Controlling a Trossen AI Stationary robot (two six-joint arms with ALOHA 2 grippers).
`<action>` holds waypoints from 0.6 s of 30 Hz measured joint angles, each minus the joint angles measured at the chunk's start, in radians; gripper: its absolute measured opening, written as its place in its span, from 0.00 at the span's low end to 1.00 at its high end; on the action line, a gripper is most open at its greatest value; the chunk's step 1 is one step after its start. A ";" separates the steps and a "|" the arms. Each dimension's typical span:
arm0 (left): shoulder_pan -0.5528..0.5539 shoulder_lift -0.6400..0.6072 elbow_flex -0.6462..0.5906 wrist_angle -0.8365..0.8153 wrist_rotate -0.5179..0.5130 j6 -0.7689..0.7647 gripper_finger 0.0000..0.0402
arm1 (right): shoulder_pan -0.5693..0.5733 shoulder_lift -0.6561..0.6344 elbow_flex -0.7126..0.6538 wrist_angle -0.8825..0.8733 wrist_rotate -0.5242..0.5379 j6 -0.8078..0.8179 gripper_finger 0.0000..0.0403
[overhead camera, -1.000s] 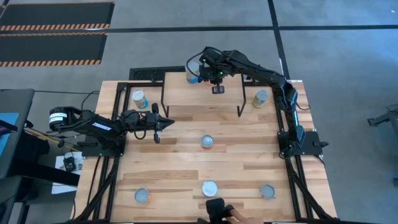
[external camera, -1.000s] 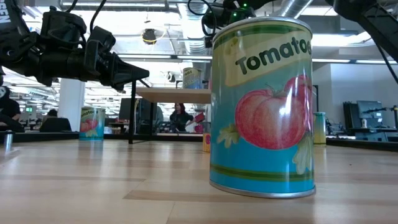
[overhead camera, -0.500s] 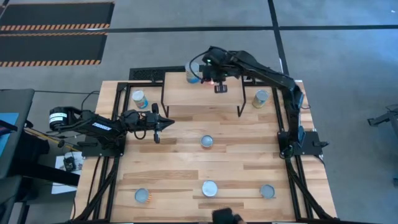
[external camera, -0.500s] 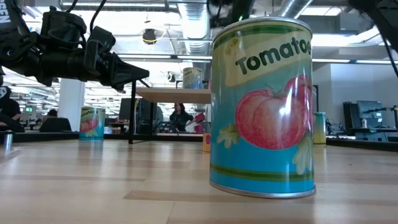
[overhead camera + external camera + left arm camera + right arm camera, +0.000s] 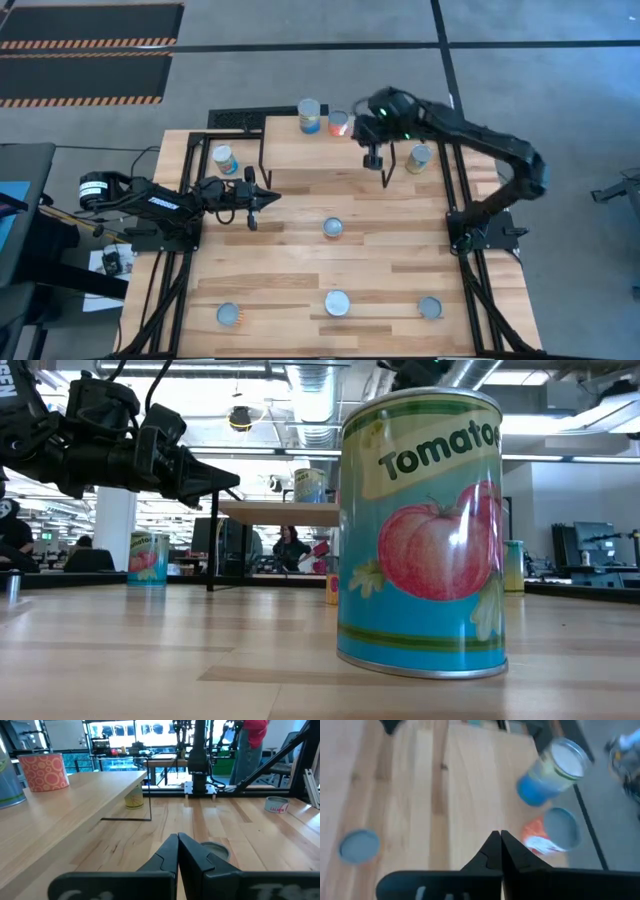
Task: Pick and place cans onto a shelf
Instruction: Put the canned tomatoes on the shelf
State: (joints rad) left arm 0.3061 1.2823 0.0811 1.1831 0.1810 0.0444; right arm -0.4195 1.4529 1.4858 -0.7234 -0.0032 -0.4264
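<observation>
The shelf (image 5: pixel 300 150) stands at the table's far middle, its light wooden top on thin black legs. Two cans stand on its far edge: a blue one (image 5: pixel 309 115) (image 5: pixel 552 770) and an orange-red one (image 5: pixel 339 124) (image 5: pixel 555 832). My right gripper (image 5: pixel 373 158) (image 5: pixel 497 840) hovers shut above the shelf's right part, to the right of both cans, with nothing in it. My left gripper (image 5: pixel 270 197) (image 5: pixel 177 842) waits shut above the table, left of the middle. A tomato can (image 5: pixel 420 530) (image 5: pixel 337 303) stands near the front edge.
Other cans stand on the table: left of the shelf (image 5: pixel 224 158), right of it (image 5: pixel 419 157), at the middle (image 5: pixel 333 228), and at the near left (image 5: pixel 229 314) and near right (image 5: pixel 430 307). People show in the room behind the table (image 5: pixel 290 548).
My right gripper has left the two cans on the shelf's far edge and gone toward the table's right edge, along the shelf. Both cans stay upright where they were. A person's hand at the table's near edge has drawn back out of view.
</observation>
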 joint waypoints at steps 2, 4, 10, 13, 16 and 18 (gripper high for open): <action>0.000 0.000 0.000 0.000 0.000 0.000 0.00 | 0.012 -0.088 -0.179 0.185 -0.022 0.026 0.01; 0.000 0.000 0.000 0.000 0.000 -0.001 0.00 | 0.028 -0.172 -0.345 0.349 -0.023 0.055 0.01; 0.000 0.000 0.000 0.000 0.000 -0.001 0.00 | 0.084 -0.409 -0.687 0.651 -0.012 0.159 0.01; 0.000 0.000 0.000 0.000 0.000 -0.001 0.00 | 0.119 -0.513 -0.773 0.668 0.061 0.193 0.01; 0.000 0.000 0.000 0.000 -0.002 -0.001 0.00 | 0.143 -0.604 -0.810 0.618 0.137 0.235 0.02; 0.000 0.000 0.004 -0.007 -0.002 -0.001 0.00 | 0.153 -0.654 -0.810 0.542 0.172 0.273 0.03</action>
State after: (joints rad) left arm 0.3061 1.2823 0.0848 1.1760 0.1787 0.0437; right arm -0.2664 0.7994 0.6754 -0.1810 0.1688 -0.1537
